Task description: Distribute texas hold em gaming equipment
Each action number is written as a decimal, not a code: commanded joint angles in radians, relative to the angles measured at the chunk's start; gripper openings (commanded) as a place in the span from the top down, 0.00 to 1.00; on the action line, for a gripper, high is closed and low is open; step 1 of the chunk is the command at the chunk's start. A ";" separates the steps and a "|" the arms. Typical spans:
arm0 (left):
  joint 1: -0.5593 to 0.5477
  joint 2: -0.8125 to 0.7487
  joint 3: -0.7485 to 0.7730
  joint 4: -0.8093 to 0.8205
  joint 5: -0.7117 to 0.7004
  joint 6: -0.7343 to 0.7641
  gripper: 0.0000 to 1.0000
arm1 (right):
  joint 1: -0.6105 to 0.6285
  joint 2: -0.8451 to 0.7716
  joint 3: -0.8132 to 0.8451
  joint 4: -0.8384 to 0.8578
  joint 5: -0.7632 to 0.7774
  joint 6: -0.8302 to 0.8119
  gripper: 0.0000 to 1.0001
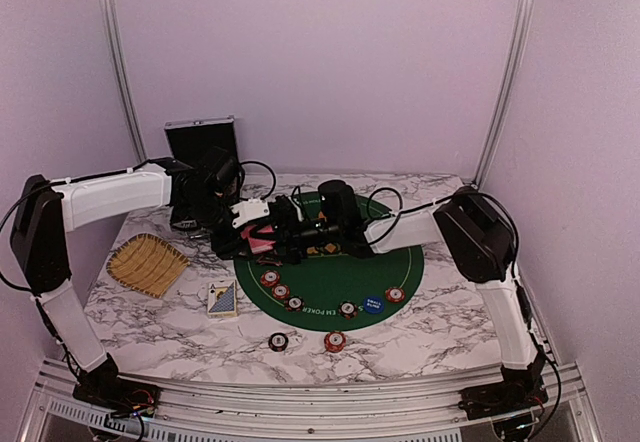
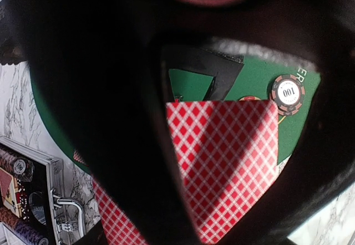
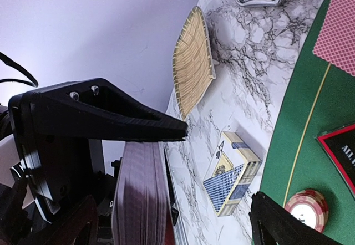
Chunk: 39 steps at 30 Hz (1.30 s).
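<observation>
My left gripper (image 1: 250,230) (image 2: 186,182) is shut on a red-backed card (image 2: 227,162), held above the left edge of the green poker mat (image 1: 400,262). My right gripper (image 1: 292,230) (image 3: 183,169) faces it, open beside a deck of cards (image 3: 141,195) seen edge-on. Another red-backed card (image 3: 338,34) lies on the mat. The dark triangular marker (image 3: 341,148) (image 1: 325,249) lies near the mat's left edge. Striped chips (image 1: 281,291) and a blue disc (image 1: 373,304) line the mat's near edge. Two chips (image 1: 335,341) lie on the marble. A chip marked 100 (image 2: 288,94) shows beyond the held card.
A yellow straw tray (image 1: 147,262) (image 3: 194,62) sits at the left. A blue card box (image 1: 222,300) (image 3: 233,170) lies beside the mat. The open metal case (image 1: 203,152) (image 2: 33,189) stands at the back left, holding chips. Cables hang around both wrists.
</observation>
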 commanded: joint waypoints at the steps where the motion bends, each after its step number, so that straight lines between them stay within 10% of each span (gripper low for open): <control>1: -0.013 0.012 0.026 -0.004 0.011 -0.005 0.98 | 0.019 0.033 0.081 0.037 -0.024 0.022 0.07; 30: -0.021 -0.008 0.034 -0.017 -0.005 -0.002 0.98 | -0.034 -0.100 -0.091 -0.038 0.031 -0.056 0.48; 39: -0.021 -0.007 0.025 -0.017 -0.017 0.006 0.99 | -0.048 -0.166 -0.149 0.016 0.021 -0.032 0.42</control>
